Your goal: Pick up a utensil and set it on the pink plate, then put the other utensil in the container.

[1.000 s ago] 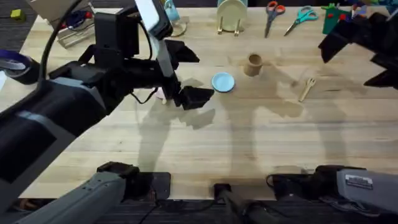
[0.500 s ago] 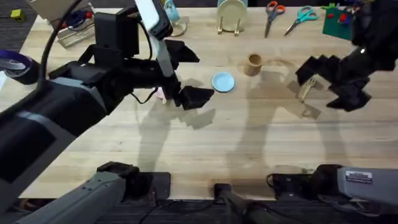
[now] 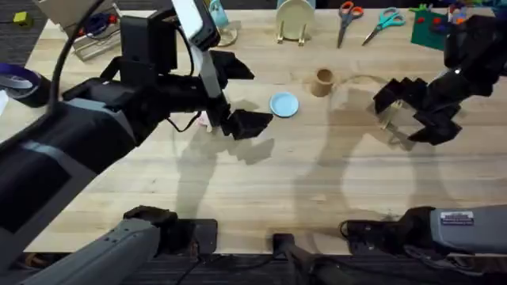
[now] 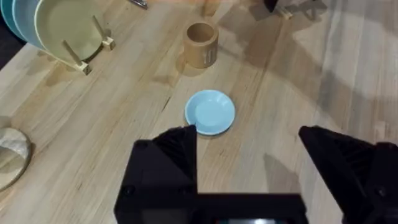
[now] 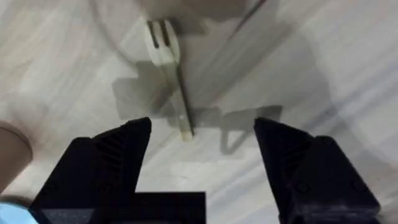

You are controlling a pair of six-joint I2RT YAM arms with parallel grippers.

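Note:
The wooden fork (image 5: 168,65) lies flat on the table, its prongs pointing away from my right gripper (image 5: 202,155). That gripper hovers open just above the fork's handle end. From overhead, the right gripper (image 3: 402,117) straddles the fork (image 3: 386,120) to the right of the tan wooden container (image 3: 322,81). A sliver of the pink plate (image 3: 204,120) shows behind my left arm. The spoon is hidden. My left gripper (image 3: 260,96) hangs open and empty, short of the blue plate (image 4: 210,112) and the container (image 4: 201,45).
A pale-green plate (image 3: 295,16) stands in a rack at the back, with two pairs of scissors (image 3: 348,16) to its right. The light-blue plate (image 3: 283,104) sits between the grippers. A tape roll (image 3: 20,81) lies at the far left edge.
My right arm has swung in from the back right and come down over the fork, its fingers staying open. The left arm has not moved.

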